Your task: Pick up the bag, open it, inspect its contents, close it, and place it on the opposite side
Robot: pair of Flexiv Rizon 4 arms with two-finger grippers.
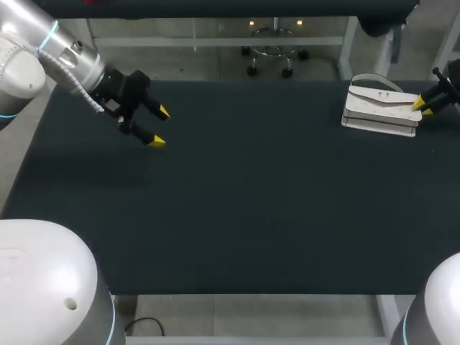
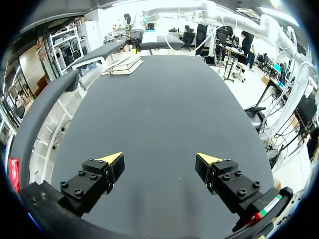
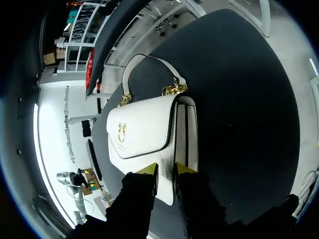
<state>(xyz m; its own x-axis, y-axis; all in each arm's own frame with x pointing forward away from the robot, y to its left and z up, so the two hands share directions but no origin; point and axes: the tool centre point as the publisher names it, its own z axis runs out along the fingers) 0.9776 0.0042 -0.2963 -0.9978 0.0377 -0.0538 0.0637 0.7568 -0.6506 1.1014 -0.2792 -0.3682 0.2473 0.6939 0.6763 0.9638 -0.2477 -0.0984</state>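
Observation:
A white handbag (image 1: 381, 108) with a curved handle and gold clasp lies flat at the table's far right; it also shows far ahead of the left gripper (image 2: 124, 64). My right gripper (image 1: 422, 107) sits at the bag's right edge. In the right wrist view its fingers (image 3: 166, 169) stand close together, at the side edge of the bag's front, below the flap (image 3: 144, 134), which lies down against the body. My left gripper (image 1: 159, 126) hovers over the table's far left, wide open with nothing between its fingers (image 2: 159, 158).
The dark table (image 1: 251, 201) stretches bare between the two grippers. The bag lies close to the table's far edge and right corner.

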